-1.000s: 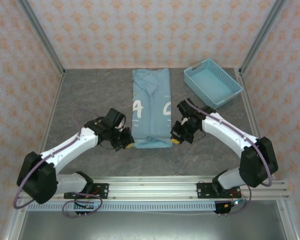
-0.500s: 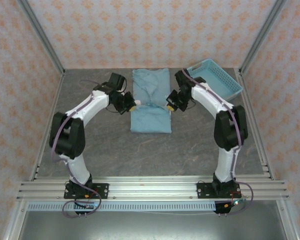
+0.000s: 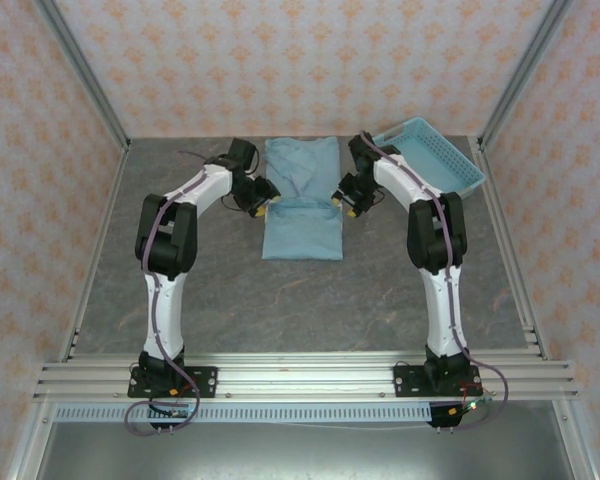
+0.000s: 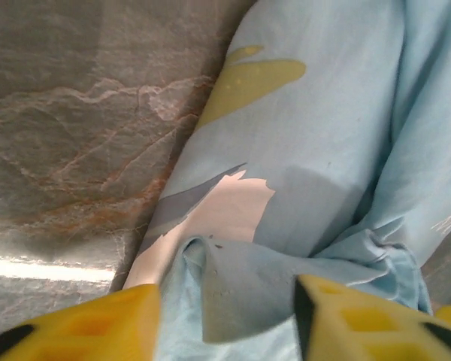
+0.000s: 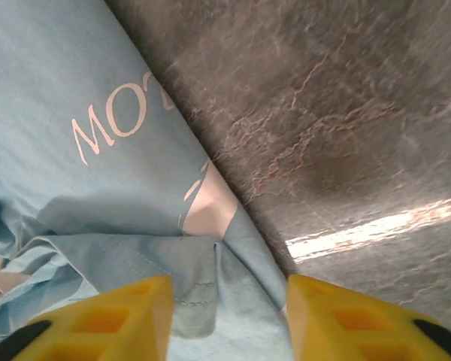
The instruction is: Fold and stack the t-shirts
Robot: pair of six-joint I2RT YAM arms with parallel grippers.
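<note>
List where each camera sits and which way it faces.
Top external: above and behind the bases, looking down at the table, t-shirt and basket; left arm and right arm show.
Left wrist: on the left wrist, looking down at the t-shirt's left edge; left fingers show.
Right wrist: mirrored, at the right edge; right fingers show.
All three share the t-shirt.

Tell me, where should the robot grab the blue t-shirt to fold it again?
Probably its two near corners: the left hand from the left side, the right hand from the right. The t-shirt lies flat as a long strip with its near half doubled, so those corners are thick, square and reachable from outside.
</note>
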